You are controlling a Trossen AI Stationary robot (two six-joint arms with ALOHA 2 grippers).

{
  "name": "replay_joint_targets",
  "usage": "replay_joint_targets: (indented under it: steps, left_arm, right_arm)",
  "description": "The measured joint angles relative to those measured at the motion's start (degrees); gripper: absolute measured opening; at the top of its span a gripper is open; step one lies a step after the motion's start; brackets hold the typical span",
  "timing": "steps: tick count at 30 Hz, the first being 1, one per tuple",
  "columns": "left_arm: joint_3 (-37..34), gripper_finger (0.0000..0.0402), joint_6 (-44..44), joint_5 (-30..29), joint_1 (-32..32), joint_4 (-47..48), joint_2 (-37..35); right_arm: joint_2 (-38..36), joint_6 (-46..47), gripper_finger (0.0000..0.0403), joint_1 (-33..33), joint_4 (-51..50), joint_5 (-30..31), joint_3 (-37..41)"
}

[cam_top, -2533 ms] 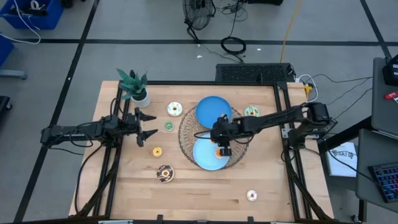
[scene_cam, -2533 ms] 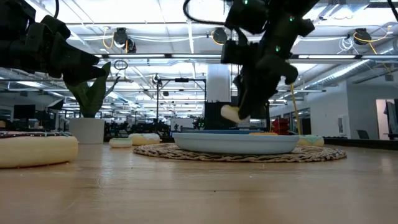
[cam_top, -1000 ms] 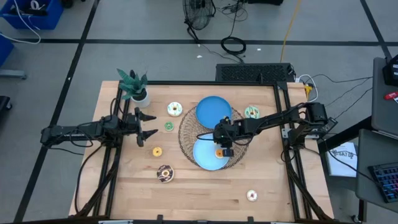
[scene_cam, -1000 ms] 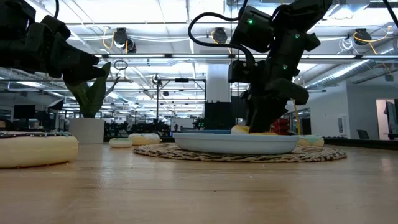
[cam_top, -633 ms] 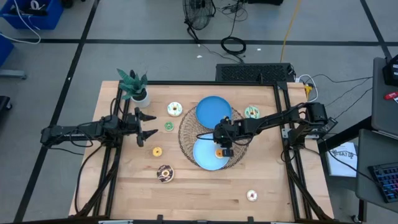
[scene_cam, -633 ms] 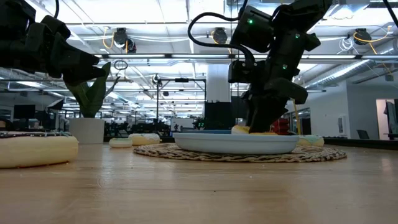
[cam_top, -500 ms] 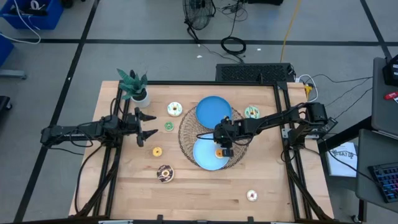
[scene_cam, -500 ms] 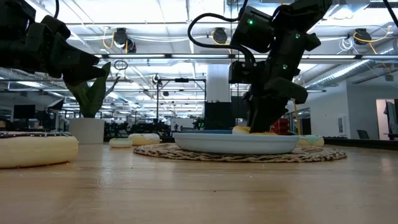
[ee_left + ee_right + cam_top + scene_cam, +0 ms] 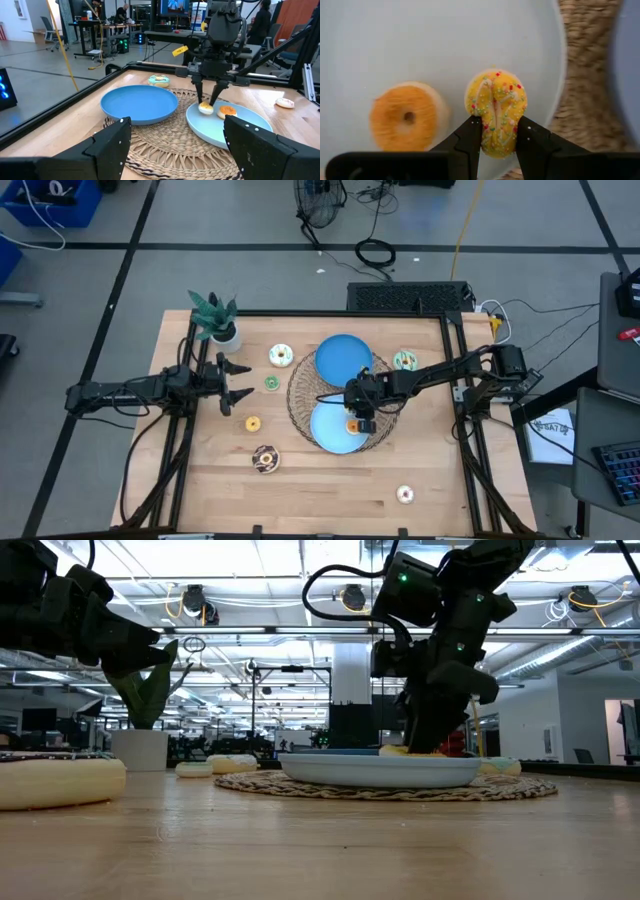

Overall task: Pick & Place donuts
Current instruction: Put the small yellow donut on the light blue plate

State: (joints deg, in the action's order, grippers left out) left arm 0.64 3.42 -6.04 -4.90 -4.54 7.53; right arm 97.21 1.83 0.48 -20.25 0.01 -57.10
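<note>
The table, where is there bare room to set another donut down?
The darker blue plate is bare. Bare table lies between the chocolate donut and the white donut. The lighter plate is crowded: orange donut, right pincer shut on a yellow donut.

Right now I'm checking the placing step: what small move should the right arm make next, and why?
Probably open the right gripper: its fingers pinch the yellow sprinkled donut, squeezed, low on the light blue plate beside the orange donut.

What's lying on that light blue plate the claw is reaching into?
Two donuts on the plate: an orange one lying free, and a yellow sprinkled one squeezed in the right gripper. Its lower edge is hidden behind the fingers.
</note>
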Motion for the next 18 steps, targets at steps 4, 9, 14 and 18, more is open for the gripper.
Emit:
replay_joint_targets:
  steps: [4,9,14,18]
  left_arm:
    - [0.0,0.031,0.0,0.0,0.0,0.0,0.0]
    - [0.0,0.031,0.0,0.0,0.0,0.0,0.0]
    - [0.0,0.031,0.0,0.0,0.0,0.0,0.0]
    - [0.0,0.031,0.0,0.0,0.0,0.0,0.0]
  right_arm:
    - [0.0,1.6,0.0096,0.0,0.0,-4.5,0.0]
    - [0.0,2.1,0.0096,0.0,0.0,-6.3,0.0]
    - [0.0,1.7,0.0096,0.0,0.0,-5.9,0.0]
    - [0.0,1.6,0.0096,0.0,0.0,-5.8,0.0]
